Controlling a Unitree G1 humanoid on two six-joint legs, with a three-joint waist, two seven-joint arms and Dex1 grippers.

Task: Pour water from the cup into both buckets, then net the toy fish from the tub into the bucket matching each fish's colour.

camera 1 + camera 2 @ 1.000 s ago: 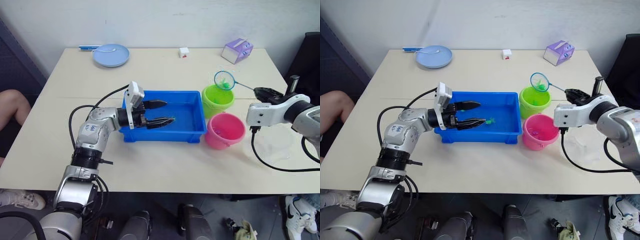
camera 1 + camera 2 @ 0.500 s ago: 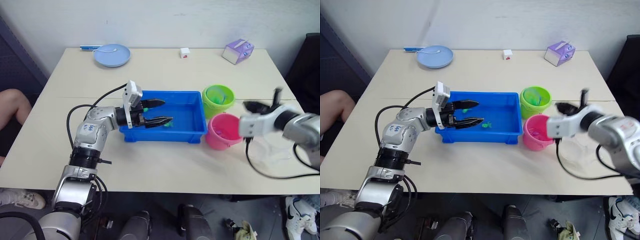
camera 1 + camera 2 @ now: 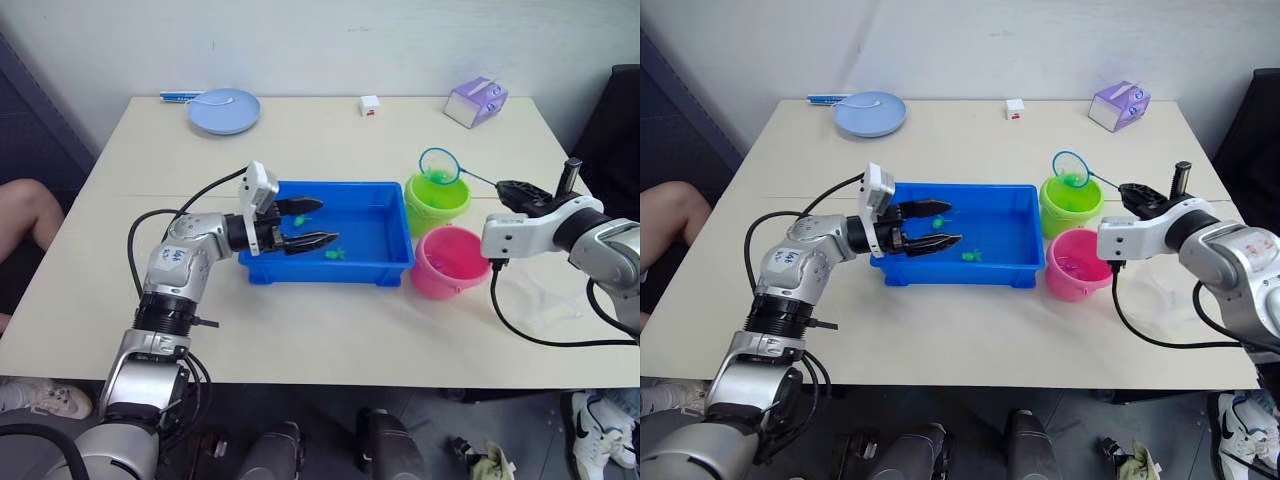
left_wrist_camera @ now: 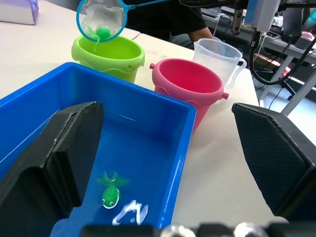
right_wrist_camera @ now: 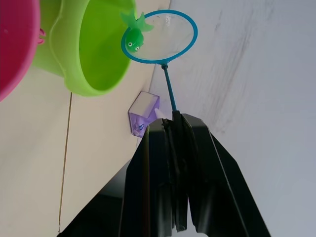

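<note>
The clear cup (image 4: 218,55) is hard to make out against the worktop (image 3: 330,130) in the head views, at right of frame beside the right arm's hanging cable; the left wrist view shows it beyond the pink bucket (image 3: 450,262). The contents of both buckets cannot be made out. The net (image 3: 441,165), its hoop just above the rim of the green bucket (image 3: 436,201) right of centre, carries one green fish (image 5: 134,35) in its mesh. Its thin handle runs rightward into the right gripper (image 3: 527,192), whose jaws are pressed together on the stick. The blue tub (image 3: 390,265) sits at frame centre, with a second green fish (image 4: 110,193) lying on its floor near the front wall. The left gripper (image 3: 305,224) reaches over the tub's left end, jaws spread wide and holding nothing, this fish just beyond the fingertips. A pale-blue plate (image 3: 222,109) and a purple box (image 3: 475,100) lie along the far edge.
</note>
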